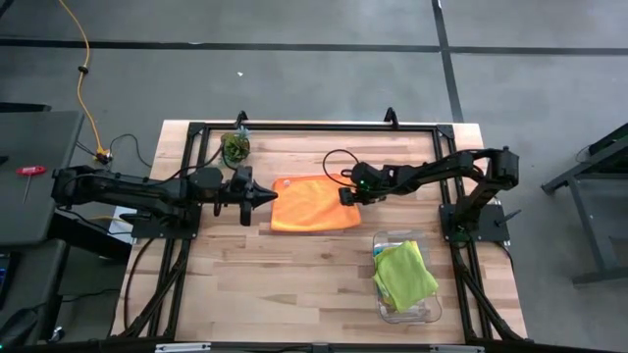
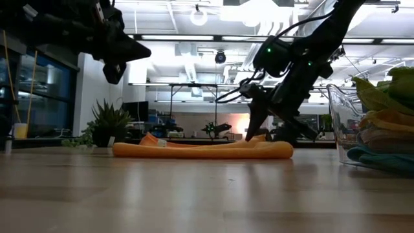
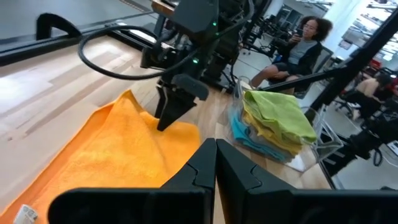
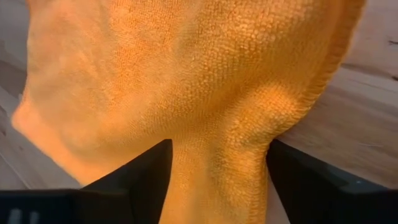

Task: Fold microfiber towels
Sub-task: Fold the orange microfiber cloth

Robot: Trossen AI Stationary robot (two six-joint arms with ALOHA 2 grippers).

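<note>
1. High view: orange towel (image 1: 314, 205) lies flat mid-counter (image 1: 294, 294), beside the clear bin (image 1: 424, 309) holding the lime-green towel (image 1: 404, 275). Right gripper (image 1: 346, 195) sits at the orange towel's edge nearest the bin; left gripper (image 1: 263, 195) at the opposite edge.
2. Low view: right gripper (image 2: 259, 133) is down at the orange towel's raised edge.
3. Left wrist view: left jaws shut, empty, above the orange towel (image 3: 118, 149).
4. Right wrist view: right jaws wide, straddling a bunched fold of orange towel (image 4: 205, 93); judged best to close fully before lifting.
</note>
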